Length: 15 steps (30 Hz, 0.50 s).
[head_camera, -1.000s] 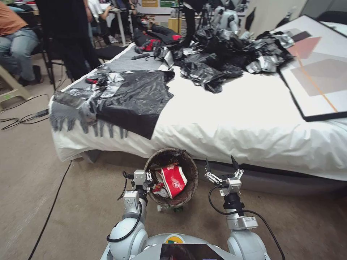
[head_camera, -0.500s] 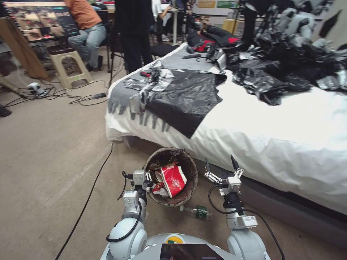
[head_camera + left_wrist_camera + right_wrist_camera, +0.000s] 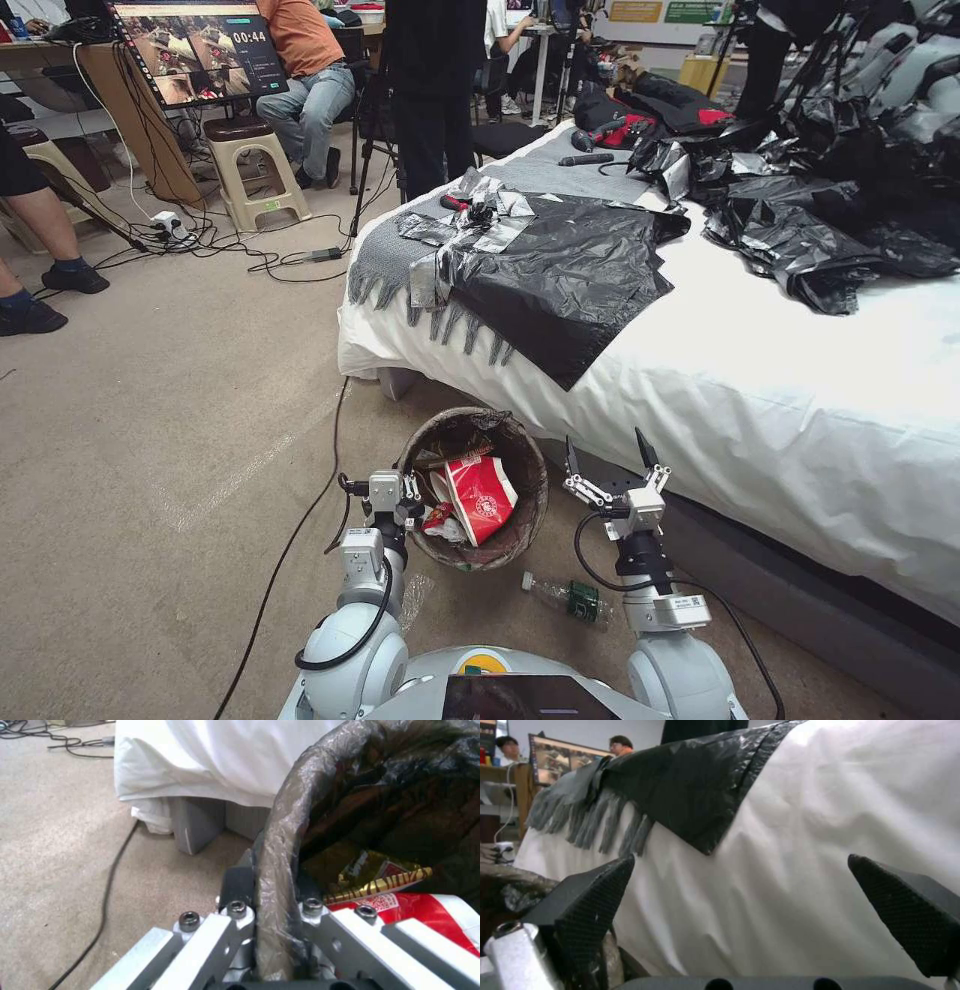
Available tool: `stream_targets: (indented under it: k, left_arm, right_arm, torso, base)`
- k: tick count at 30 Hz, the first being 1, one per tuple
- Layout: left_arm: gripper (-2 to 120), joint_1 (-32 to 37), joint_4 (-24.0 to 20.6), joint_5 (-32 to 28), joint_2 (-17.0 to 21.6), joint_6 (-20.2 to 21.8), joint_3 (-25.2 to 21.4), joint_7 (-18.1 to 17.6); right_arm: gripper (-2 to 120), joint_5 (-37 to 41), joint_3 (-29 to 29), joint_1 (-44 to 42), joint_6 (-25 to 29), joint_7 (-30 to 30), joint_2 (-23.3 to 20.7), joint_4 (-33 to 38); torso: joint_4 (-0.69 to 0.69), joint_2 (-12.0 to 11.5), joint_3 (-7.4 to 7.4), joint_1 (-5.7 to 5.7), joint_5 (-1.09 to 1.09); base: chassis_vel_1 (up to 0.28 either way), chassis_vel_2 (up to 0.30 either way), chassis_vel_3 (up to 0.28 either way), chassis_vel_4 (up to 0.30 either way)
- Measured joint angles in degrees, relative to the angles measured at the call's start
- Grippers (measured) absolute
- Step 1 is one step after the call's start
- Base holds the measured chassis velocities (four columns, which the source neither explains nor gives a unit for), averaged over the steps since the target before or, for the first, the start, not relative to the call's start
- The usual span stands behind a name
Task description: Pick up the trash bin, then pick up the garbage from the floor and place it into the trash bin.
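The left hand (image 3: 402,492) is clamped on the rim of the small round trash bin lined with a dark brown-black bag (image 3: 530,500) — in the left wrist view its fingers (image 3: 239,885) pinch the folded bag edge (image 3: 275,870) from both sides. The bin hangs tilted, mouth turned up toward the head camera, in front of the robot's chest and close to the edge of the white-sheeted bed (image 3: 760,400). Inside it sit a crushed red-and-white paper cup (image 3: 480,500) and a yellow-and-gold snack wrapper (image 3: 370,875), the wrapper lying just above the cup in the left wrist view.

The right hand (image 3: 607,462) floats just beside the bin, spread wide and holding nothing — its two black textured fingertips (image 3: 592,896) stand well apart against the draped sheet.

Down on the beige-tan carpet floor (image 3: 150,480) a clear plastic bottle with a green label (image 3: 568,597) lies on its side, just below the bin and near the right arm. A thin black cable (image 3: 290,550) runs across the carpet by the left arm. On the bed a flat black plastic bag (image 3: 570,280) overlaps a grey fringed cloth (image 3: 390,265).
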Motion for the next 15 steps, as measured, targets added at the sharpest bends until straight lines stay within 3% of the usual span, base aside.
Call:
stream_targets:
  k: [7, 12, 15]
  left_arm:
    - [3, 0.02, 0.02, 0.03, 0.06, -0.04, 0.08, 0.03]
    - [3, -0.11, -0.27, 0.01, 0.21, -0.04, -0.46, 0.0]
    - [3, -0.2, -0.29, 0.01, 0.22, -0.04, -0.49, -0.01]
  right_arm:
    - [100, -0.29, 0.28, 0.22, -0.98, -1.25, -1.38, -1.1]
    - [100, -0.59, 2.71, -0.32, -7.96, -6.5, -4.8, -5.31]
    - [100, -0.78, 2.96, -0.37, -9.14, -7.58, -5.4, -6.08]
  torso:
    - [0.02, 0.0, 0.0, 0.0, 0.01]
    - [0.02, 0.0, 0.0, 0.0, 0.02]
    - [0.02, 0.0, 0.0, 0.0, 0.01]
  base:
    - [0.0, 0.0, 0.0, 0.0]
    - [0.0, 0.0, 0.0, 0.0]
    - [0.0, 0.0, 0.0, 0.0]
